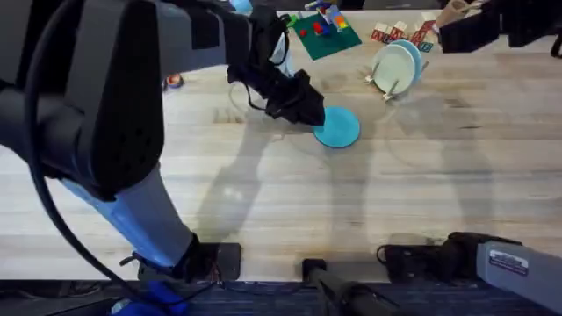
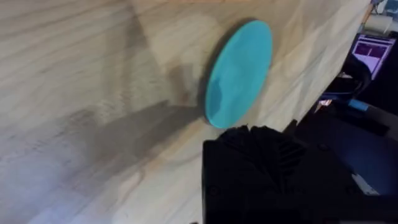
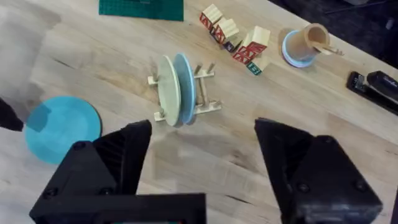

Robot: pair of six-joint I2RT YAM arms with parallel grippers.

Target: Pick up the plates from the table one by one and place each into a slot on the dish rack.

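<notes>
I count one pale-blue plate [image 3: 185,87] already standing in the rack [image 1: 392,77], upper right of the overhead frame, beside a cream plate [image 3: 167,91]. The teal plate [image 1: 337,125] lies flat mid-table [image 1: 263,193], my left gripper [image 1: 303,110] at its edge, grip I cannot tell. Right gripper [image 3: 202,152] spread wide, holding nothing.

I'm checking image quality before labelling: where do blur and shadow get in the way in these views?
Overhead: the left arm rises close under the camera, large, dark and blurred, and casts long shadows across the table. Left wrist: soft focus; a shadow falls beside the teal plate. Right wrist: the dish rack is sharp, the right gripper blurred.
</notes>
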